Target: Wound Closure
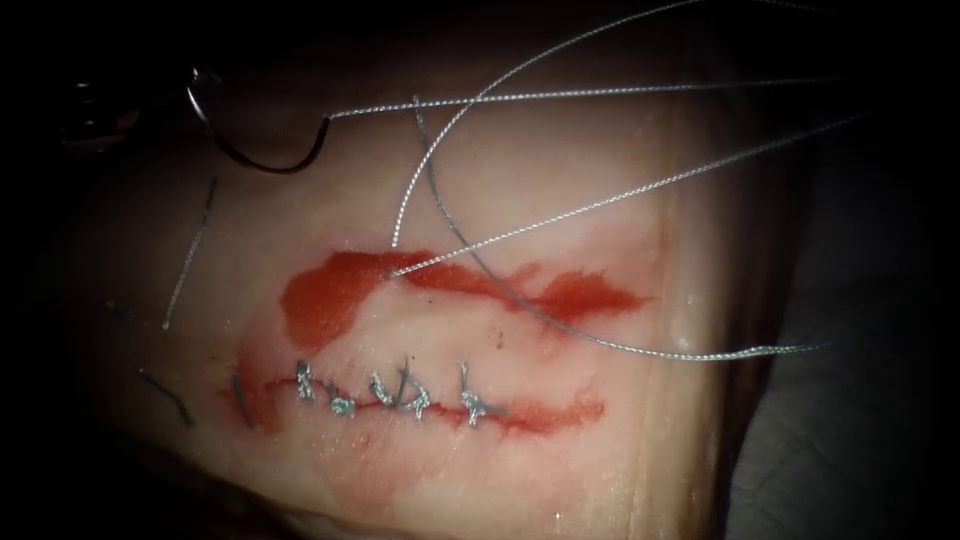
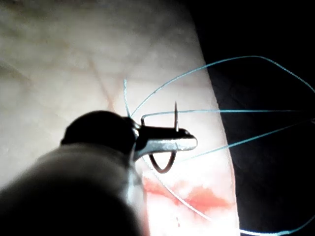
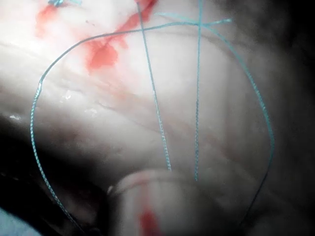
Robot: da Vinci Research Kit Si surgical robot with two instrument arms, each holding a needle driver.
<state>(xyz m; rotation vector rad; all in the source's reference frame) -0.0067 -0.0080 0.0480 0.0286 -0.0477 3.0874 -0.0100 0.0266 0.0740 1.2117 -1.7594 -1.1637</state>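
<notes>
Far to the left in the endoscope view, up in the dark corner, sits the left gripper [image 1: 195, 88]. It is closed on the needle [image 1: 262, 152] and holds it near one end of its curve. The needle hangs free above the tissue [image 1: 560, 200] and is not stuck into it. In the left wrist view the same gripper [image 2: 184, 140] is pinched tight on the needle [image 2: 165, 164], and the curve dips below the jaws.

The thread [image 1: 600, 95] leaves the other end of the needle and runs off to the right. More loops of it sweep across the tissue and reach the red fluid [image 1: 330, 290]. Two short cut ends of thread [image 1: 190, 255] lie on the tissue to the left of that fluid.

Lower down is the cut [image 1: 540, 412], with a row of stitches [image 1: 400, 392] already knotted along it, and a thin red line runs on to the right.

The right wrist view shows thread [image 3: 152, 88] lying across the tissue [image 3: 216, 88], and I cannot tell how the right gripper stands.
</notes>
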